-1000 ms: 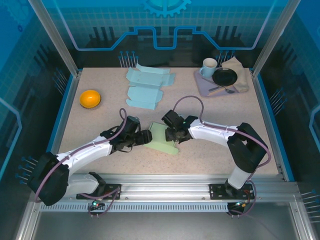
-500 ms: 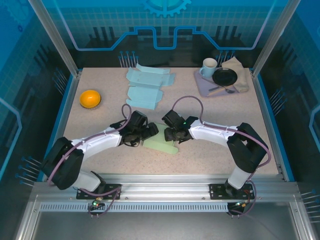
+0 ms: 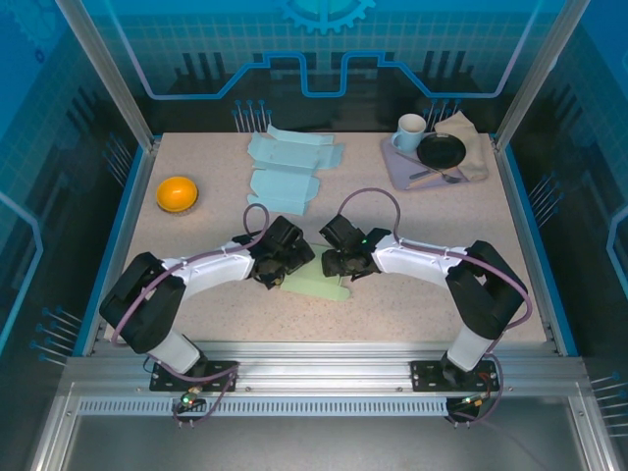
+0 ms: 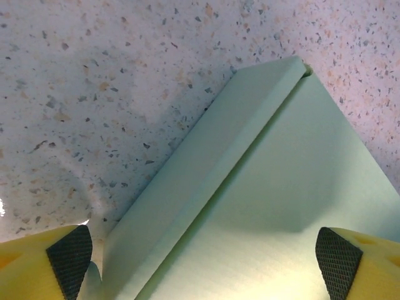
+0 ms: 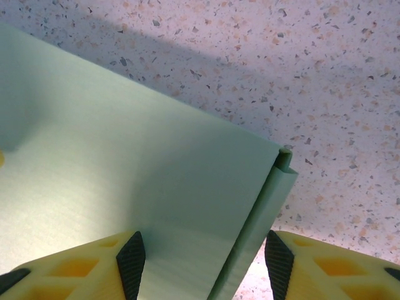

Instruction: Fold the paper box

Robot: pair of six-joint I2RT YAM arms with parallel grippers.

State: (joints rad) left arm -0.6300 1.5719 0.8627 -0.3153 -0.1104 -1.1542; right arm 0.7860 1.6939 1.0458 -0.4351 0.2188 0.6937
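Observation:
The pale green paper box (image 3: 316, 285) lies flat on the speckled table between the two arms. My left gripper (image 3: 290, 257) hangs low over its left end, open wide. In the left wrist view my gripper (image 4: 203, 259) has the box's panel (image 4: 281, 187) and a folded side strip (image 4: 206, 169) under it, with nothing pinched. My right gripper (image 3: 339, 260) is over the box's right end. In the right wrist view my gripper (image 5: 205, 265) is open, its pads either side of the box's (image 5: 125, 175) edge flap (image 5: 256, 225).
Flat pale blue box blanks (image 3: 289, 169) lie at the back middle. An orange bowl (image 3: 177, 192) sits at the left. At the back right a lilac tray (image 3: 397, 162) carries a mug (image 3: 411, 130), a black plate (image 3: 441, 150) and a cloth (image 3: 471, 137).
My left arm has swung right and away from the near edge, bringing its gripper over the box, and its jaws have widened. The right arm and the box have stayed put.

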